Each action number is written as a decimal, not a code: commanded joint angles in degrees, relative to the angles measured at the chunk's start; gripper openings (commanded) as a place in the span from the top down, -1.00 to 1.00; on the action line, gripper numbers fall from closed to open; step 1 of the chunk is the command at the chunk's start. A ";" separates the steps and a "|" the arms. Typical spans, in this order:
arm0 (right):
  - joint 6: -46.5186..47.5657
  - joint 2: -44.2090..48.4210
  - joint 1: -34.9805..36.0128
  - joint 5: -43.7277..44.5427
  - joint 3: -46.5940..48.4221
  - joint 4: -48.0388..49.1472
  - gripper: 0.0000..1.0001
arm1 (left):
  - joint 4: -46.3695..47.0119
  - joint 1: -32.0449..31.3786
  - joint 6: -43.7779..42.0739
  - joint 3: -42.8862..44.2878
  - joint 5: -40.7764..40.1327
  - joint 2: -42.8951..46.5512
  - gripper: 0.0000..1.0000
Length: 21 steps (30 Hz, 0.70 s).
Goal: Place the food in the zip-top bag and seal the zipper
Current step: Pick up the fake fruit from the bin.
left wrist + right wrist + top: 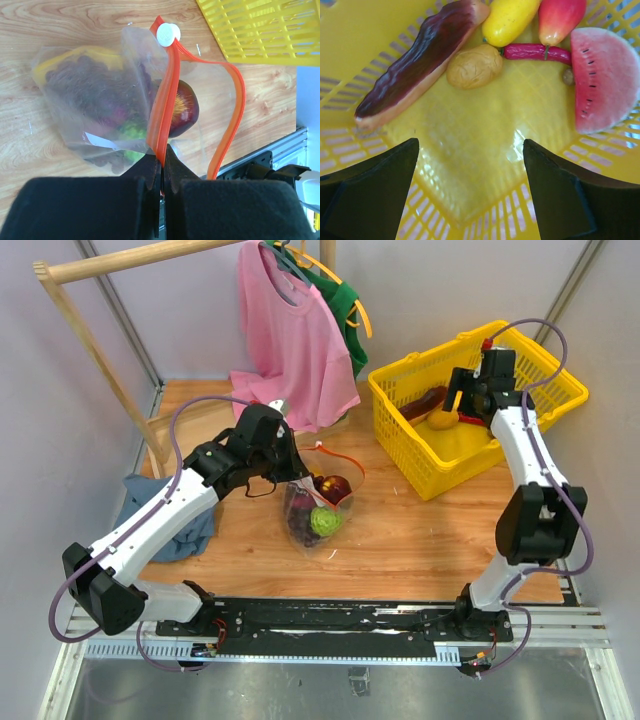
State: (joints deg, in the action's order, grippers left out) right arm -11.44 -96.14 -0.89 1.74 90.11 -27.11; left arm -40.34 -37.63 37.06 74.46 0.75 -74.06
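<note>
Two hands are doing two different jobs. The left hand (161, 161) is clenched tight on the zipper (167, 95). It pinches one orange strip at the end far from the white tab (168, 34). The other strip bows away from it, so the mouth of the zip-top bag (95, 100) is open. The bag rests in the middle of the counter (60, 25), close to the left arm. Inside it are purple grapes (85, 80), a green piece (131, 131) and a dark red fruit (185, 107).

The right hand (470, 150) is high over the yellow basket (400, 430). Its fingers are spread wide and nothing is between them. More food lies well below its fingertips. A round brown piece (474, 66) sits almost straight ahead of the gap. A long dark piece (415, 60) lies slanted, with one end near one finger and the other end far off by the middle. A thin red pepper (535, 51) and a watermelon slice (605, 80) are off to the other side.

I think the round brown piece is the easy pick, because the hand only has to go forward and down. The long piece would need the hand to turn and pinch across its thin way. The right arm is the near one for this. The bag is well apart from the basket, over toward the left arm, so any piece must be carried across to the open mouth.
</note>
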 commanded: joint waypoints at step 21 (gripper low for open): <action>-20.96 -26.01 -2.69 5.94 1.18 21.26 -0.52 | 4.34 0.26 -2.24 -0.84 1.14 0.51 0.99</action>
State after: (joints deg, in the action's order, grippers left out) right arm -29.91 -119.44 -2.70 5.45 90.15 -7.77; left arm -38.61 -37.63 35.77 73.54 1.58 -74.08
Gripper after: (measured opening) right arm 0.771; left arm 0.011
